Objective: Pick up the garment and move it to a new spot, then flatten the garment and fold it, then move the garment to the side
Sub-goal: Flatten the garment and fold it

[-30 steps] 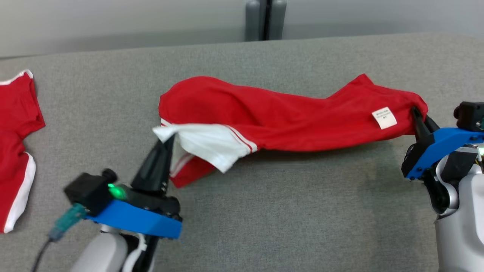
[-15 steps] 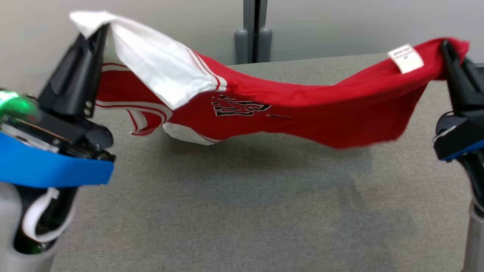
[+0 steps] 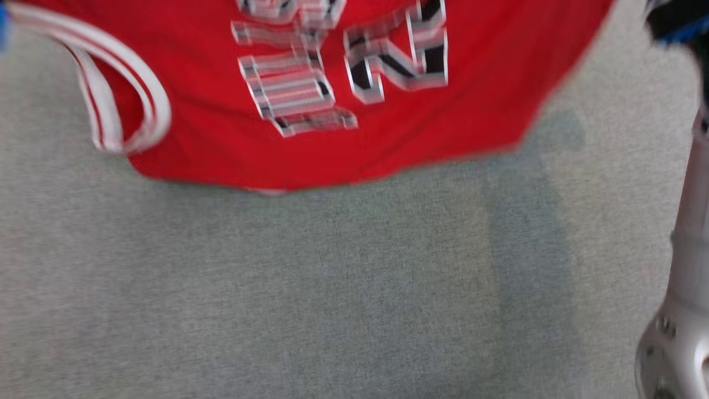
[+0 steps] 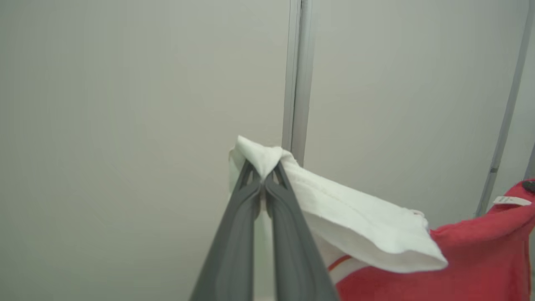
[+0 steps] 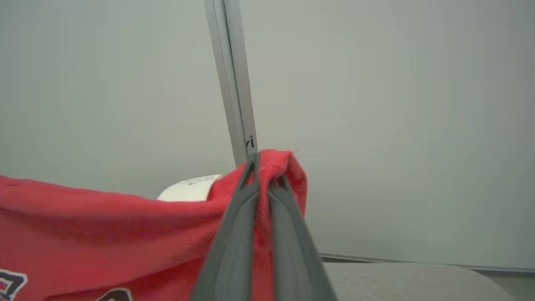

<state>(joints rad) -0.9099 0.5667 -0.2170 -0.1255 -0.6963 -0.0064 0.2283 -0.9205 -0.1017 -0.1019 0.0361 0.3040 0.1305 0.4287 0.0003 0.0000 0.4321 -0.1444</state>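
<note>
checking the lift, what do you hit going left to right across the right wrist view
black-and-white print → white label → right gripper, shut on the corner of the red garment → grey tabletop

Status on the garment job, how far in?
Done: pickup. The left end effector is shut on a white edge of the garment and the right end effector on a red edge. The garment hangs spread between them above the table. In hand: the move to a new spot, with the head view blurred. Left: lay it down, flatten, fold, move aside.
</note>
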